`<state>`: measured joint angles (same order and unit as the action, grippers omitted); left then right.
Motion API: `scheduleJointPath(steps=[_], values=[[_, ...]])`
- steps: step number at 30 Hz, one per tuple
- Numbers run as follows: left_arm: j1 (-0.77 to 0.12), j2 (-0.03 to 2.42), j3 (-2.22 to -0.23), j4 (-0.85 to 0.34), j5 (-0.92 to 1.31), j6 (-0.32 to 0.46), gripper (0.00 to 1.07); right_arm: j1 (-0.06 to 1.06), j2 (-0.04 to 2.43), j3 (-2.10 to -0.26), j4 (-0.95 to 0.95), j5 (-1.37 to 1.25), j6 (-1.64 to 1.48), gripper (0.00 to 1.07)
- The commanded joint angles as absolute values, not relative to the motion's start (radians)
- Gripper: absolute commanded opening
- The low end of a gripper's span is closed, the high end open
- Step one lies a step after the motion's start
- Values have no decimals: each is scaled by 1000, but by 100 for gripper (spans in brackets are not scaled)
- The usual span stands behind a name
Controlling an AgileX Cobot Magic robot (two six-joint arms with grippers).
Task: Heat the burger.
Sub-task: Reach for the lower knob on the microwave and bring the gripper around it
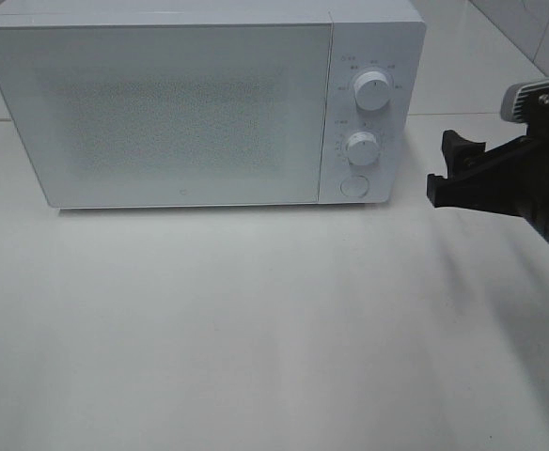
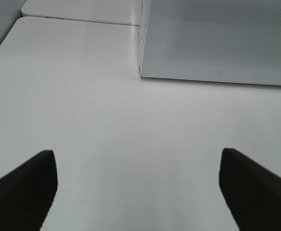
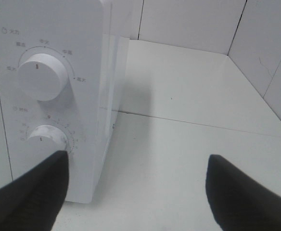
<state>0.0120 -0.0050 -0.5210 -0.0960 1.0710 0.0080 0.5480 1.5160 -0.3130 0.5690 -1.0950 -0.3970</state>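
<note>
Beside the shut white microwave (image 1: 162,103), the right fingers (image 3: 30,192) stand apart, empty; the left fingers (image 2: 20,187) likewise.

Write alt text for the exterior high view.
A white microwave with its door shut stands on a white table; its right panel has two dials and a round button. The right arm's open black end effector hovers beside that panel.

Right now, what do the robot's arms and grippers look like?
The left gripper and right gripper both end in plain matte black, wedge-shaped fingers. The right arm is black too, with a light grey piece mounted above it. No cables or markings visible.
</note>
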Motion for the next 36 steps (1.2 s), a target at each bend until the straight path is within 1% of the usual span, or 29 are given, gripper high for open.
scheduleJointPath(steps=[1,2,3,4,6,9,21,23,36], values=[[13,-25,-517,-102,1071,0,84,617,1560,-338,658,-1154,-426,74],[13,-25,-517,-102,1071,0,84,617,1560,-338,658,-1154,-426,74],[13,-25,-517,-102,1071,0,84,649,1583,-358,694,-1154,-426,74],[13,-25,-517,-102,1071,0,84,649,1583,-358,694,-1154,-426,74],[13,-25,-517,-102,1071,0,84,687,1619,-387,734,-1159,-426,74],[13,-25,-517,-102,1071,0,84,710,1653,-411,743,-1168,-427,74],[13,-25,-517,-102,1071,0,84,715,1776,-544,741,-1168,-415,74],[13,-25,-517,-102,1071,0,84,715,1826,-585,739,-1168,-402,74],[13,-25,-517,-102,1071,0,84,715,1948,-710,743,-1169,-388,74]])
